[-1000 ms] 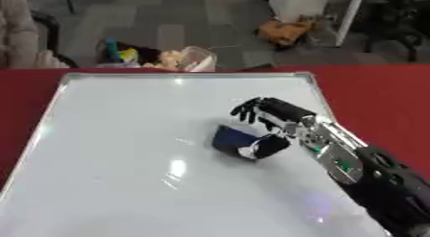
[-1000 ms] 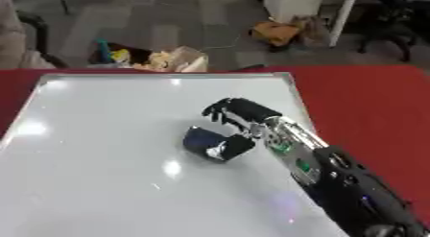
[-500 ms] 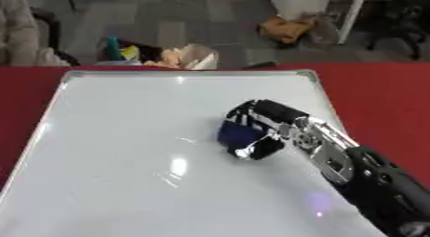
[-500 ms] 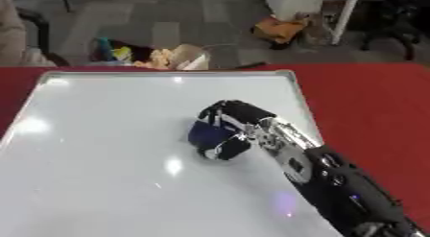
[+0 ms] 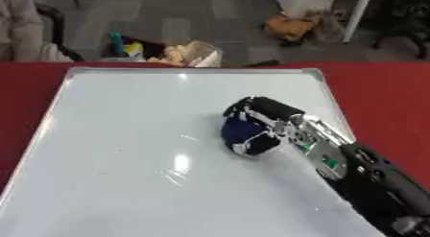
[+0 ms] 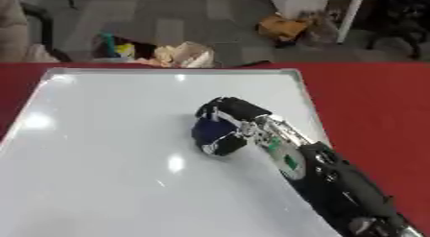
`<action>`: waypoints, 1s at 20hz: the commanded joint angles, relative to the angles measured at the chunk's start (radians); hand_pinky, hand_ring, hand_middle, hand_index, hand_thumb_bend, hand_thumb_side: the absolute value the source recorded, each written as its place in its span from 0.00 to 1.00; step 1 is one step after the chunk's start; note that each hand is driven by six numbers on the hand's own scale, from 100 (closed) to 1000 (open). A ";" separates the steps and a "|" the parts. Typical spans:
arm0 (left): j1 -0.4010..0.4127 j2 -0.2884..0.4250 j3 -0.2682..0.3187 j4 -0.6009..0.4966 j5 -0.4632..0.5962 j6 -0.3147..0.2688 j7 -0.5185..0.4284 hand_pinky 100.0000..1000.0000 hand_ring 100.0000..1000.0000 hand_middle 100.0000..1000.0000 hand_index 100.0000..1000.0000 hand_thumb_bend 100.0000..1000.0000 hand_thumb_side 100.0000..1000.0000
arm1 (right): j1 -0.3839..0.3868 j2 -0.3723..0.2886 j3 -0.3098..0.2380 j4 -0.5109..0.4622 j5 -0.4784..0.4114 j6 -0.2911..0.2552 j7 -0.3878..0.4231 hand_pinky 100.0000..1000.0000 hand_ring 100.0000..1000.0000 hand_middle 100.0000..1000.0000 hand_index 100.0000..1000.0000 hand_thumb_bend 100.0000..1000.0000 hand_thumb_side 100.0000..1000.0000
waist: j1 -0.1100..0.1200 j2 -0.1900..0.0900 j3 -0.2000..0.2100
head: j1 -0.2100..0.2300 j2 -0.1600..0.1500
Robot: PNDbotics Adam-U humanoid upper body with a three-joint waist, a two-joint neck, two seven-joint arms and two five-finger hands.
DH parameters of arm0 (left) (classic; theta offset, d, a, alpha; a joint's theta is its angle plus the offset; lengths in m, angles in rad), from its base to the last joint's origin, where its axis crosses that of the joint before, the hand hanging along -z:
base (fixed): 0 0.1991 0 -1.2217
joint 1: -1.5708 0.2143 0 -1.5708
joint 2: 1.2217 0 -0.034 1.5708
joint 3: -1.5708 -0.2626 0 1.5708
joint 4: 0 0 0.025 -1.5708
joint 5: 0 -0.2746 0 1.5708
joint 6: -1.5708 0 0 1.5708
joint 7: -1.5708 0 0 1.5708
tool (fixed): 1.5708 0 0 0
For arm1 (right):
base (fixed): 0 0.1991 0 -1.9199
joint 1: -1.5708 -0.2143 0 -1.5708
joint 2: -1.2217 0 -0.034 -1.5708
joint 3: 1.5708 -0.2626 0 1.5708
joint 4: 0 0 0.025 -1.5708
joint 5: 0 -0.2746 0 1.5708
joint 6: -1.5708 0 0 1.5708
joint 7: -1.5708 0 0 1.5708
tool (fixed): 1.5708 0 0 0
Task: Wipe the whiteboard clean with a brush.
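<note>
Right hand [image 5: 267, 117] comes in from lower right on a black and silver arm, fingers curled over a dark blue brush [image 5: 245, 133], grasping it. Brush is pressed onto the whiteboard [image 5: 126, 149], right of the board's centre, nearer the right frame than the left. Hand sits on top of the brush, knuckles toward the far edge, brush showing below and left of the fingers.

Whiteboard lies flat on a red table [image 5: 382, 94], silver frame visible along far, left and right edges, near edge cut off by the view. Board surface looks plain white where visible, with bright light reflections: one near the far edge, one below centre. No marks made out on it, though the hand and arm cover part of the right side.

Arm crosses the board's lower right corner, a small green spot on the forearm.

Left hand not seen in either view.

Beyond the table, on the grey floor: a crumpled tan bag [image 5: 191, 53] just past the board's far edge, some colourful items beside it, an orange-brown object [image 5: 290, 26] further back. A pale sleeve shows at the far left edge, touching nothing on the table
</note>
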 commanded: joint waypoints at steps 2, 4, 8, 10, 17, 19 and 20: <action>-0.016 0.013 0.003 -0.012 0.001 -0.002 -0.004 0.45 0.60 0.58 0.70 0.71 0.84 | -0.004 -0.002 0.007 0.024 0.020 0.004 -0.009 0.20 0.51 0.59 0.82 0.13 0.28 | 0.001 -0.010 0.008 | -0.007 -0.016; -0.017 0.012 0.003 -0.012 0.001 -0.002 -0.005 0.45 0.60 0.58 0.70 0.71 0.85 | -0.008 0.000 0.004 0.031 0.023 0.008 -0.018 0.20 0.51 0.59 0.82 0.09 0.29 | 0.000 -0.009 0.013 | -0.010 -0.019; -0.018 0.012 0.003 -0.013 0.001 -0.003 -0.005 0.45 0.60 0.58 0.70 0.71 0.84 | -0.017 0.002 -0.001 0.041 0.038 0.015 -0.044 0.19 0.51 0.58 0.82 0.05 0.28 | -0.003 -0.007 0.021 | -0.015 -0.023; -0.019 0.012 0.003 -0.013 0.002 -0.002 -0.005 0.45 0.60 0.58 0.70 0.71 0.84 | -0.023 0.003 -0.003 0.046 0.052 0.022 -0.063 0.20 0.51 0.59 0.82 0.00 0.29 | -0.004 -0.007 0.024 | -0.018 -0.025; -0.026 0.011 0.001 -0.014 0.001 -0.003 -0.008 0.45 0.60 0.58 0.70 0.71 0.84 | -0.047 0.011 -0.022 0.090 0.132 0.068 -0.130 0.23 0.53 0.60 0.82 0.00 0.40 | -0.010 -0.003 0.043 | -0.033 -0.037; -0.029 0.010 0.000 -0.014 0.002 -0.003 -0.009 0.45 0.60 0.58 0.70 0.71 0.84 | -0.054 0.015 -0.029 0.113 0.152 0.083 -0.152 0.24 0.54 0.61 0.82 0.00 0.41 | -0.011 -0.002 0.051 | -0.038 -0.041; -0.030 0.010 -0.001 -0.015 0.002 -0.003 -0.010 0.45 0.60 0.58 0.70 0.71 0.84 | -0.057 0.017 -0.032 0.124 0.160 0.089 -0.162 0.24 0.54 0.61 0.82 0.00 0.41 | -0.012 -0.001 0.056 | -0.041 -0.043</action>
